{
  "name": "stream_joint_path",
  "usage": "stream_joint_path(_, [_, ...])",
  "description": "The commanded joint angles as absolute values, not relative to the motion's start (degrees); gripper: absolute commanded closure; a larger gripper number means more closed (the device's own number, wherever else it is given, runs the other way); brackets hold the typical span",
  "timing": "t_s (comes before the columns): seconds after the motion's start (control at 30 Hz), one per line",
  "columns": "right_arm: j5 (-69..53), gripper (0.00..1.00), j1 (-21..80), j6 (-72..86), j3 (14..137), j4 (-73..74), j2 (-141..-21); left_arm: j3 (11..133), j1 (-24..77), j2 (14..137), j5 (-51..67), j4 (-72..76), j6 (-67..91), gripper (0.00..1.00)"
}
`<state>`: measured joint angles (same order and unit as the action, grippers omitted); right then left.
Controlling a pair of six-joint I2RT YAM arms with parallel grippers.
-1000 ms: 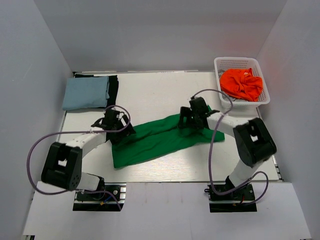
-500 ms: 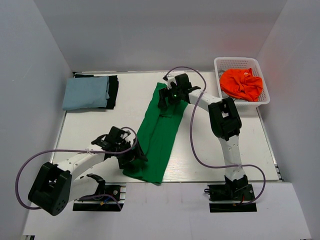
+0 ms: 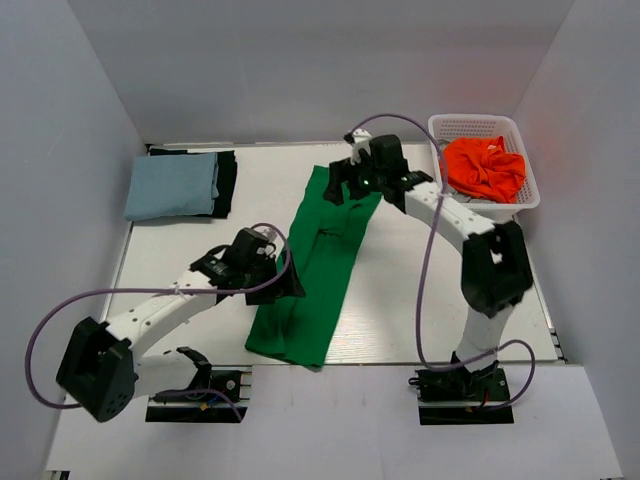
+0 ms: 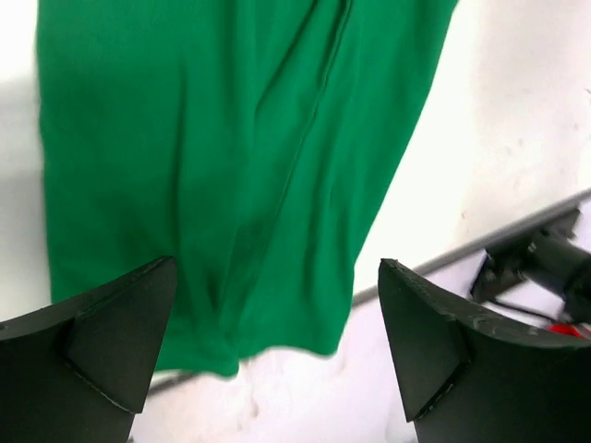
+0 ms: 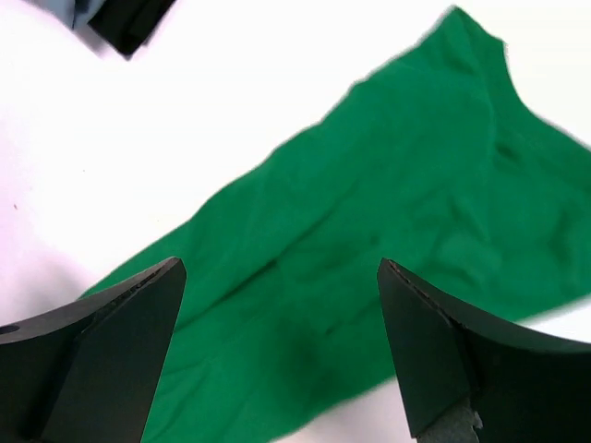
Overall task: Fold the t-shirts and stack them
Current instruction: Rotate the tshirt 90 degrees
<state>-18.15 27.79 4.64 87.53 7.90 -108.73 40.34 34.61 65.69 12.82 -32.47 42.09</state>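
- Two empty claws are spread wide: the left claw [image 4: 277,268] over the green t-shirt's [image 3: 322,250] near end, the right claw [image 5: 277,263] over its far end.
- Matching corners should be pinched evenly.

- The green t-shirt [image 3: 322,262] is lying as a long strip down the middle of the table [image 3: 390,300], splitting the bare surface into a left lane and a right lane.
- The left gripper [image 3: 283,283], jaws spread wide, is hanging over the strip's near left edge, and the left arm [image 3: 160,310] is crossing the near-left lane.
- The right gripper [image 3: 343,186], jaws also wide, is hovering over the strip's far end, and the right arm [image 3: 470,225] is arching across the right lane.
- The pale blue t-shirt [image 3: 172,186], lying on a black t-shirt [image 3: 227,184], is filling the far-left corner.
- The white basket [image 3: 472,124] (holding the orange t-shirt [image 3: 483,168]) is blocking the far-right corner.
- Bare table is lying open between the stack and the strip.
- The walls [image 3: 60,150] are closing in the left, back and right sides.
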Motion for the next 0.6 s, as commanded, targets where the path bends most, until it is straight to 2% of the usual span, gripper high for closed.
stream_joint_path(0.0, [-11.0, 0.10, 27.5, 10.8, 78.5, 5.9, -101.1, 43.7, 37.1, 71.4, 8.4, -29.5, 40.4, 0.00])
stream_joint_path(0.17, [-6.2, 0.10, 27.4, 15.4, 64.2, 6.4, -88.6, 51.4, 40.6, 83.7, -2.0, -34.0, 38.4, 0.00])
stream_joint_path(0.3, [-3.2, 0.10, 27.1, 17.2, 57.8, 5.6, -86.2, 54.5, 42.4, 90.4, -5.9, -36.0, 38.4, 0.00])
stream_joint_path(0.57, [-8.7, 0.10, 27.6, 19.9, 72.7, 12.0, -103.2, 48.8, 45.4, 91.5, -1.3, -32.1, 40.6, 0.00])
